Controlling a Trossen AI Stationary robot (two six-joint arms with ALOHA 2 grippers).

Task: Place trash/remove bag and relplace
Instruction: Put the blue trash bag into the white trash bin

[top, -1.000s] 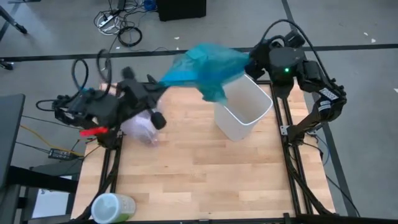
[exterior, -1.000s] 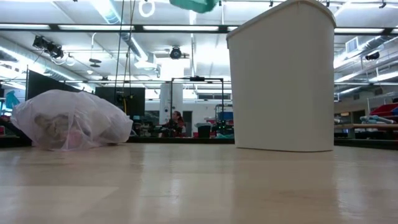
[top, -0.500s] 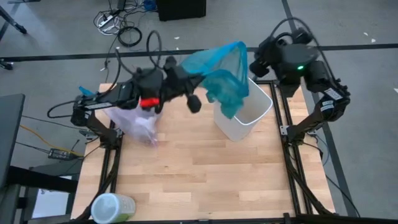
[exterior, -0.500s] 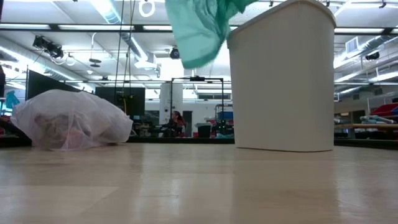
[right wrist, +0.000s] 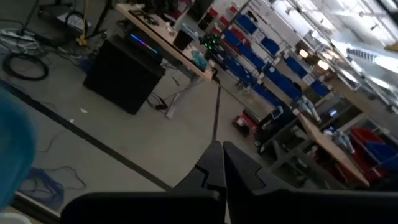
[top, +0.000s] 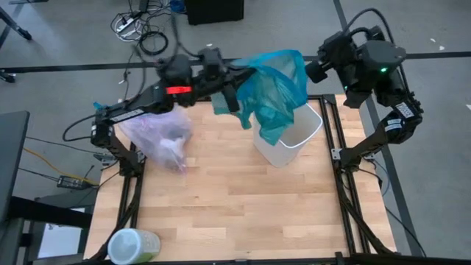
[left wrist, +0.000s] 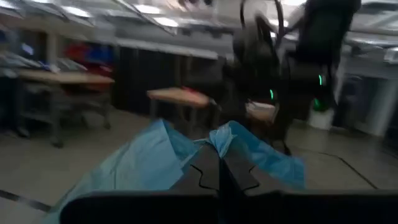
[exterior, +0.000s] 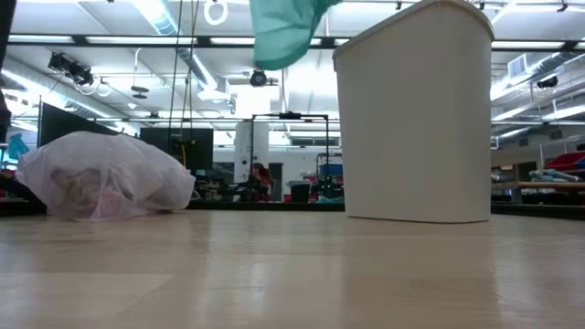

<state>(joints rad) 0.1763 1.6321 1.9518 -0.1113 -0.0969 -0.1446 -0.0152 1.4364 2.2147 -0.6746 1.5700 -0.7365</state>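
A see-through teal plastic bag (top: 272, 88) hangs in the air between my two grippers, above the white bin (top: 291, 140); its lower end (exterior: 279, 32) dangles beside the bin's rim. My left gripper (top: 227, 96) is shut at the bag's left side and my right gripper (top: 313, 71) is shut at its right side. The pale pink liner (top: 162, 136) lies on its underside at the table's far left, bulging, with trash scraps (exterior: 82, 187) showing through it. My left gripper pinches the teal bag's upper edge (left wrist: 186, 149) between its two shut fingers; plastic spills out on both sides of them. The bag is lifted clear and hangs slack below. My right gripper (right wrist: 222, 168) is shut at the bag's right edge (top: 303, 73). Its wrist view shows teal only off to one side (right wrist: 12, 149), and nothing is pinched between the shut fingers.
The white bin (exterior: 416, 110) stands upright on the table's far right part. A round green-lidded container (top: 132, 246) sits at the near left corner. Bare wood lies across the middle and near side. Cables lie on the floor beyond the far edge.
My left gripper has swung from beside the pink liner toward the table's right and far side and upward, carrying the teal bag's left edge close to the bin. The bag, first stretched long between the grippers, has bunched up and now hangs over the bin. My right arm shifted slightly right.
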